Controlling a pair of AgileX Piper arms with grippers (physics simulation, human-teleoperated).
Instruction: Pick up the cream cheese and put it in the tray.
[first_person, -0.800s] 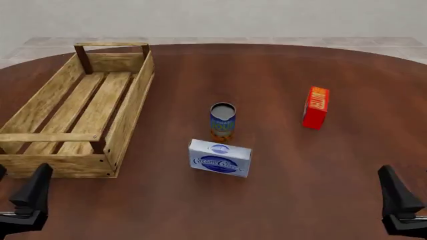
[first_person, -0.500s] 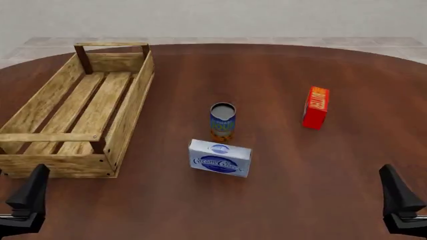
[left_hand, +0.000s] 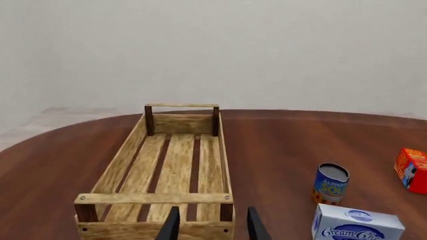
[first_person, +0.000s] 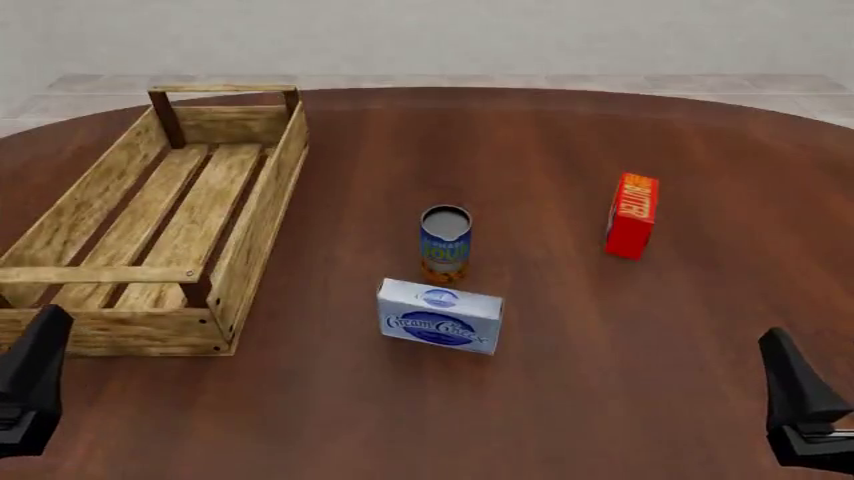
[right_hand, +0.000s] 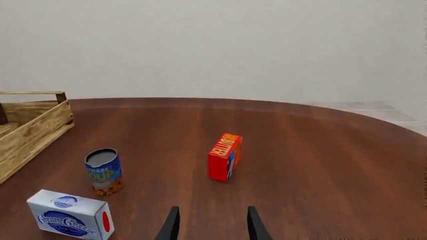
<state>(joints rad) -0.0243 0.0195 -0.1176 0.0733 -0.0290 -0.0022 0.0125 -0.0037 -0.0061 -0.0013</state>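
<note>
a: start at the left of the front view. what's there?

b: the left gripper (first_person: 30, 385) sits low at the near left edge, just in front of the near end of the tray (first_person: 254, 240). in its wrist view the 2 dark fingers (left_hand: 172, 227) stand apart with a clear gap and nothing between them.

a: and the tray itself?

b: a light-wood slatted crate on the brown table (first_person: 534, 150), running away from the arms along the left side, with a raised bar handle at each end. nothing lies inside it.

a: where's the cream cheese?

b: the cream cheese (first_person: 439, 316) lies on the table near the middle, to the right of the tray and well apart from it. its blue oval logo faces the camera. just behind it stands the soup can (first_person: 446, 243), upright, blue and orange, close to the box.

a: further right?

b: a red-orange butter box (first_person: 631, 215) stands upright, well apart from the can. the right gripper (first_person: 801, 410) is at the near right edge, far from all 3 items, its fingers (right_hand: 255, 225) also parted and empty.
</note>
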